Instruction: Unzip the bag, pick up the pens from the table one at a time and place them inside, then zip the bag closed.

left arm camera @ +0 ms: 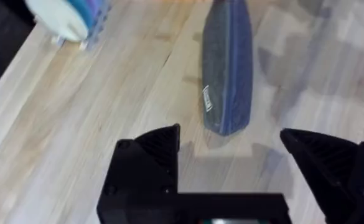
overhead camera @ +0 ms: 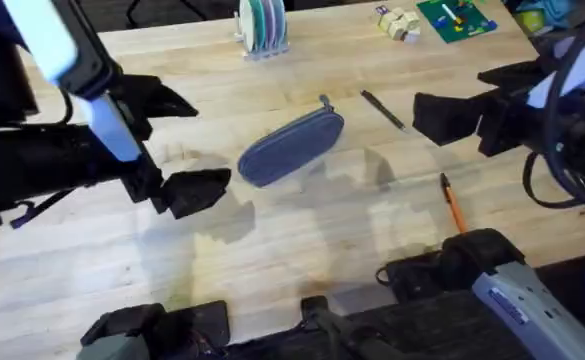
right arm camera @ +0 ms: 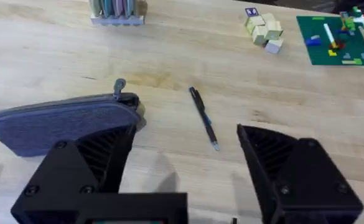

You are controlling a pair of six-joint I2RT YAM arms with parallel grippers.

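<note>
The blue-grey bag (overhead camera: 292,145) lies slantwise mid-table, its zipper shut and the pull (right arm camera: 119,86) at its far right end. A thin dark pen (overhead camera: 382,108) rests just right of the bag (right arm camera: 63,121). The orange pen (overhead camera: 453,203) lies nearer the front right. My left gripper (overhead camera: 187,145) hovers open left of the bag, its fingers (left arm camera: 150,162) spread before the bag's near end (left arm camera: 228,68). Over at the right my right gripper (overhead camera: 452,97) is open too, facing the dark pen (right arm camera: 203,117). Both hold nothing.
A rack of coloured discs (overhead camera: 263,25) stands at the table's back edge. Wooden blocks (overhead camera: 399,24) and a green baseplate (overhead camera: 457,20) with small bricks sit at the back right. The pale wooden table (overhead camera: 302,240) is bare in front of the bag.
</note>
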